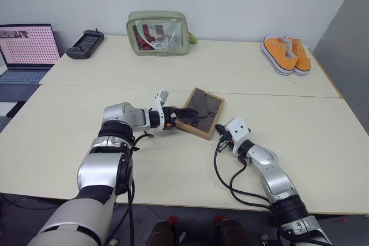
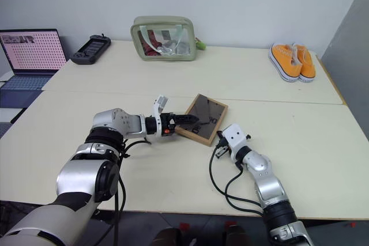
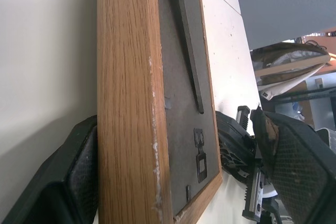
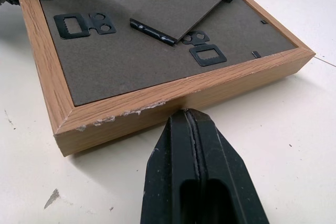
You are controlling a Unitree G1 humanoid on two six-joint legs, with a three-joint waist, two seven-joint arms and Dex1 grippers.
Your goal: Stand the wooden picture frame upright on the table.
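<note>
Picture frame: the wooden picture frame (image 1: pixel 200 113) lies back side up near the middle of the worktop (image 1: pixel 242 70), just on the near side of the seam between its two sections; one side is raised slightly off the surface.
Back panel: dark grey-brown, with small metal hangers; the fold-out stand (image 4: pixel 184 3) is lifted a little away from the panel.
Left pincer: the left pincer (image 1: pixel 183 113) comes in from 9 o'clock of the frame, released wide, with one finger (image 3: pixel 68 177) under the wooden edge and the other over the back panel; the fingers straddle the edge, and whether they press on it I cannot tell.
Right pincer: the right pincer (image 4: pixel 191 124) sits at 4 o'clock of the frame, clenched with nothing between its fingers, its tip right at the frame's wooden side.
Pouch: a green transparent pouch (image 1: pixel 158 32) stands at 12 o'clock, at the far edge of the worktop.
Shoes: a pair of orange shoes (image 1: pixel 286 54) rests at 2 o'clock, well apart from the frame.
Laptop: an open laptop (image 1: pixel 26 47) is at 10 o'clock, with a black handheld controller (image 1: pixel 85 44) near it.
</note>
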